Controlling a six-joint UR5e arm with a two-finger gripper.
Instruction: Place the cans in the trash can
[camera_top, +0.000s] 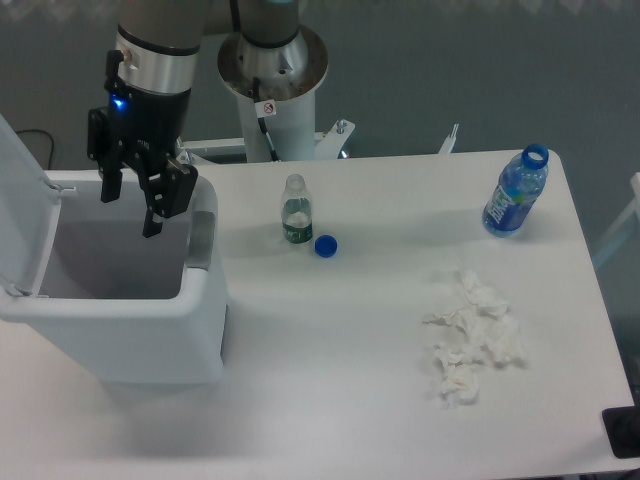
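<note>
- We're seeing the gripper (130, 210) hanging over the open trash can (200, 310), fingers spread wide and pointing down with nothing between them.
- The bin's lid (20, 210) is standing flipped up on the left side, pale grey inner walls showing.
- We're not spotting the red can anywhere in this view; can't tell if it's lying down inside the bin.
- Out on the table (340, 400), a clear bottle (296, 210) with a green label is standing uncapped, a blue cap (325, 245) sitting just beside it.
- A blue bottle (516, 192) is standing near the far right corner.
- Crumpled white tissue (472, 338) is lying in a pile toward the right front.
</note>
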